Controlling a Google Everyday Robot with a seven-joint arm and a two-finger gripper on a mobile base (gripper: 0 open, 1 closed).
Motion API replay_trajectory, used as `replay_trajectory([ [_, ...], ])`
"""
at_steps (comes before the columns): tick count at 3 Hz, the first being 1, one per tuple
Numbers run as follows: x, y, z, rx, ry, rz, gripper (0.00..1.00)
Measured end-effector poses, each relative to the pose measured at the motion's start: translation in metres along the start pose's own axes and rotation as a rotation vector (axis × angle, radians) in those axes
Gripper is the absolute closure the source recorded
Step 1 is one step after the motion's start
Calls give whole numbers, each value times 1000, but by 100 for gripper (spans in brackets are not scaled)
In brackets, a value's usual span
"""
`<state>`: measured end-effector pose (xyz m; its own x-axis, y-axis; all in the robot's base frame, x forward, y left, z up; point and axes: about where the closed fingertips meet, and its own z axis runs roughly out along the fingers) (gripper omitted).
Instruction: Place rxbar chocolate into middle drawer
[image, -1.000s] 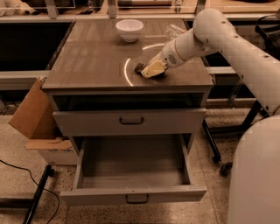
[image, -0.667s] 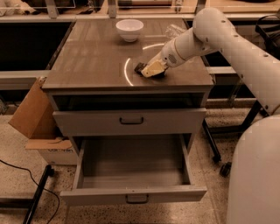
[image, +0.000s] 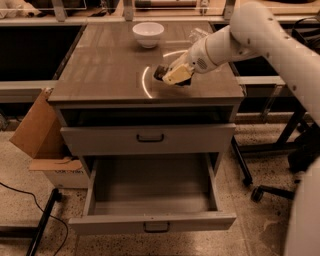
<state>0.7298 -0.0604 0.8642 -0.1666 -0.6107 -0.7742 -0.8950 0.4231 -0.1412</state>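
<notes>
My gripper (image: 169, 75) is low over the right part of the brown countertop (image: 110, 65). It is shut on the rxbar chocolate (image: 159, 73), whose small dark end sticks out to the left of the pale fingers (image: 176, 75). The middle drawer (image: 152, 200) is pulled open below, towards the front, and its shallow grey box is bare. Its low front panel carries a small dark handle (image: 156, 227).
A white bowl (image: 148, 34) stands at the back of the countertop. A clear plastic bottle (image: 196, 36) is partly hidden behind my arm. A taller drawer front (image: 150, 139) above the open drawer is closed. A cardboard box (image: 37, 135) leans at the left. Chair legs and castors (image: 257, 192) stand at the right.
My gripper has shifted slightly up and to the right over the countertop with the bar. The drawers and the bowl have not moved.
</notes>
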Motion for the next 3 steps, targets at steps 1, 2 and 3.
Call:
replay_trajectory([
  [1,-32,24,-37,10,-87,-85,100],
  [2,-44,35,-52,10,-120,-118,100],
  [3,-41,56,-44,-42,-144,-92,100],
])
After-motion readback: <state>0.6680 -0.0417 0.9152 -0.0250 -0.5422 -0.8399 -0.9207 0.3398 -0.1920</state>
